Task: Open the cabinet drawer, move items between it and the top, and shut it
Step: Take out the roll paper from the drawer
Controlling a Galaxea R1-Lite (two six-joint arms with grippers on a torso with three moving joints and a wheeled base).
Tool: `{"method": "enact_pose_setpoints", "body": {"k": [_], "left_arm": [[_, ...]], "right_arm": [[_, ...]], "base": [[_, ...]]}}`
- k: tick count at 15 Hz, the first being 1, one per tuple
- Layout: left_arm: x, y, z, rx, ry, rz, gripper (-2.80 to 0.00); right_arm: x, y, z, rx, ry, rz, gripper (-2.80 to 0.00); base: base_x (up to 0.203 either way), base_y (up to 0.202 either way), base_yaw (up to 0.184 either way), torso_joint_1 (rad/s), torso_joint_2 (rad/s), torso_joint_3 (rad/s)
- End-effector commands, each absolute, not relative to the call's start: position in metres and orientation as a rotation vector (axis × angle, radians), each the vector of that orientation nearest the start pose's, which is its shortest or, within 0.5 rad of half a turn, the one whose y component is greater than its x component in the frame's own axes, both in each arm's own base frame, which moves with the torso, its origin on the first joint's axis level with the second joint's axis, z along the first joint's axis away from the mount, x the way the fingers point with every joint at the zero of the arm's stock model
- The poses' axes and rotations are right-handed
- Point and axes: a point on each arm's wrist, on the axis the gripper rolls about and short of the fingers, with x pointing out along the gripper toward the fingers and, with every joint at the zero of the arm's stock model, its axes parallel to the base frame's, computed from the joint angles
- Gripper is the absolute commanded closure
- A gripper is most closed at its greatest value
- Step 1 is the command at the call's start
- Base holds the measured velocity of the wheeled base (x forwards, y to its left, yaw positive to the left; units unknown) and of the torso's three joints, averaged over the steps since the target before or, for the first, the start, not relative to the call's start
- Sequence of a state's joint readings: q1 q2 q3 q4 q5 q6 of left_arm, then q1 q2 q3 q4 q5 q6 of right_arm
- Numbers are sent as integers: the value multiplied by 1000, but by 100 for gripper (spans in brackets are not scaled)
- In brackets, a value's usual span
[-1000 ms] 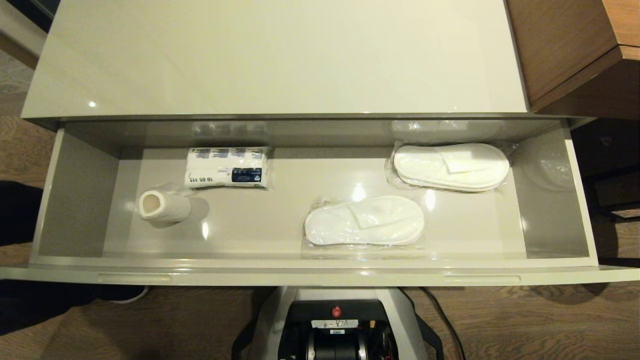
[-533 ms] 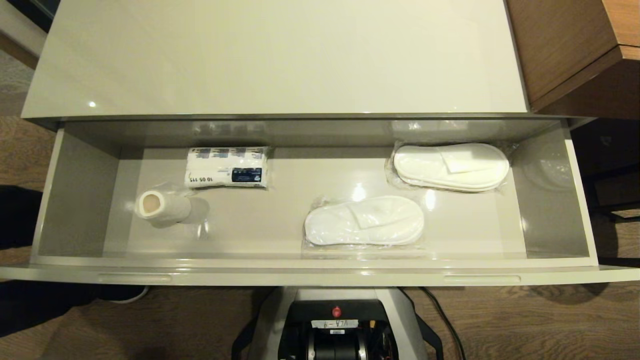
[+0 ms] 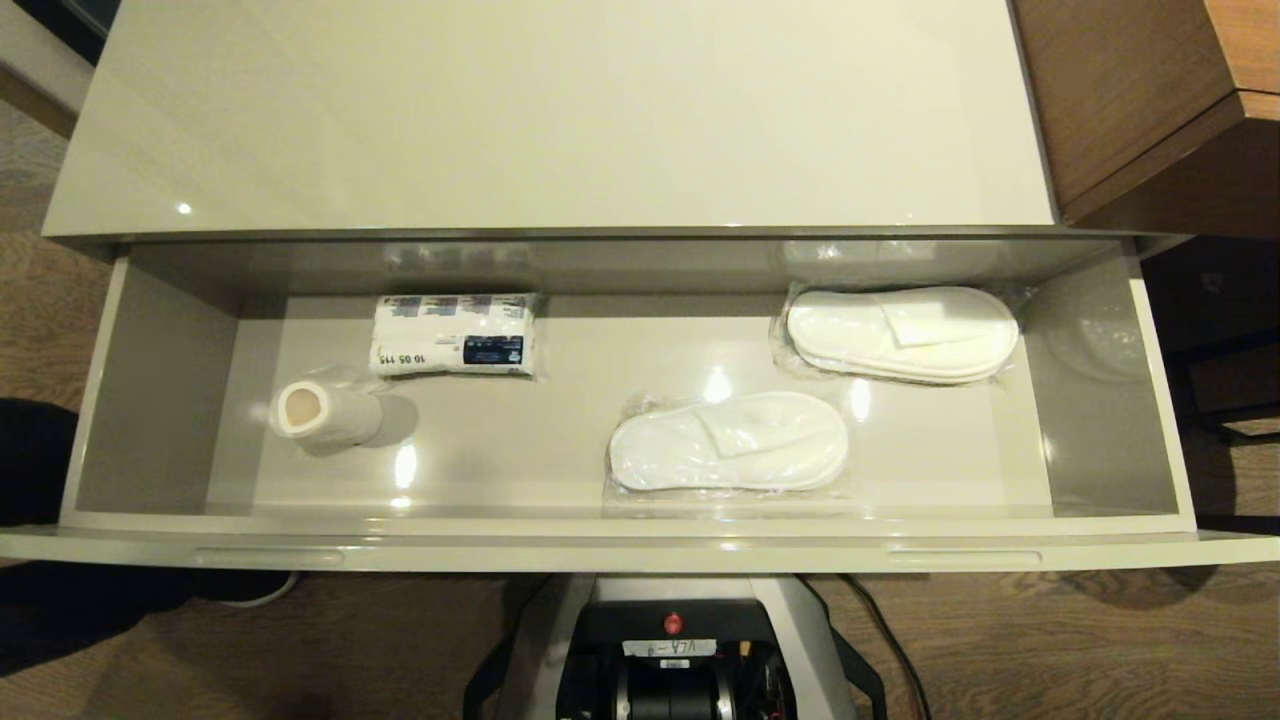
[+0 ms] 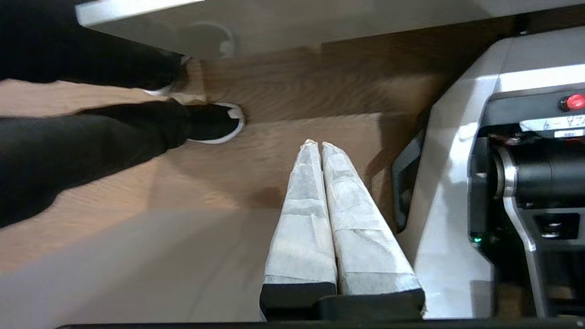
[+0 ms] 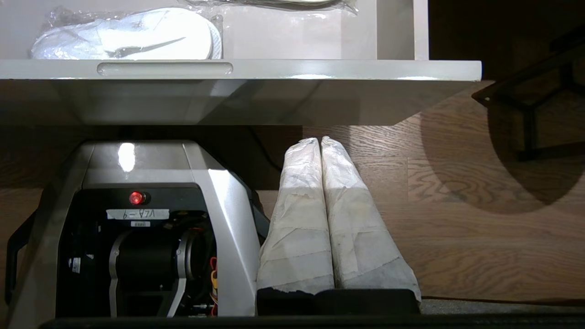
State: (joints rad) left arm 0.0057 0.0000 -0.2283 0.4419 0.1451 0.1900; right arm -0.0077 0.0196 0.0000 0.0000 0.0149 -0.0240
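Observation:
The cabinet drawer [image 3: 640, 548] stands pulled fully out below the bare cream top [image 3: 550, 120]. Inside it lie a white paper roll [image 3: 325, 412] at the left, one wrapped slipper pair [image 3: 728, 440] near the front middle and another slipper pair [image 3: 900, 332] at the back right. Neither gripper shows in the head view. My left gripper [image 4: 318, 144] is shut and empty, hanging low over the wooden floor beside my base. My right gripper [image 5: 320, 139] is also shut and empty, below the drawer front [image 5: 320, 68], where a slipper pair [image 5: 128, 34] shows over the rim.
A wrapped tissue pack [image 3: 455, 335] lies behind the roll. Brown wooden furniture [image 3: 1150, 100] adjoins the cabinet at the right, with a dark frame [image 3: 1230, 400] below it. A person's dark legs and shoes [image 4: 91, 132] stand on the floor to my left. My base [image 3: 670, 640] sits under the drawer front.
The person's dark shape at the left edge of the head view has drawn back a little toward the near side. The things in the drawer have not moved.

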Motion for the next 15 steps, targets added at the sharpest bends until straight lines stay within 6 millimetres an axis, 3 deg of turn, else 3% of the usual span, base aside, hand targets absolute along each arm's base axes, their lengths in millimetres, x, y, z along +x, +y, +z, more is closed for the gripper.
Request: {"method": "enact_pose_setpoints", "body": {"k": [1,4,7,11,13,15], "left_arm": [[-46,3,93,213,215,136,0],[-48,3,102,212,193,149,0],[-37,3,159,144,220,150,0],[51,4,242,-8,421,167,0],[89,5,266,-74,454,180,0],[127,5,273,-156,538,207,0]], "right_arm": [[-21,1,76,-24,21,9,0],[-21,1,76,-24,21,8,0],[-21,1,76,-24,21,8,0],[-21,1,76,-24,21,9,0],[-21,1,76,-24,21,8,0],[-21,1,76,-24,21,8,0]], "base": [[0,0,0,0,0,0],[0,0,0,0,0,0],[0,0,0,0,0,0],[0,0,0,0,0,0],[0,0,0,0,0,0],[0,0,0,0,0,0]]}}
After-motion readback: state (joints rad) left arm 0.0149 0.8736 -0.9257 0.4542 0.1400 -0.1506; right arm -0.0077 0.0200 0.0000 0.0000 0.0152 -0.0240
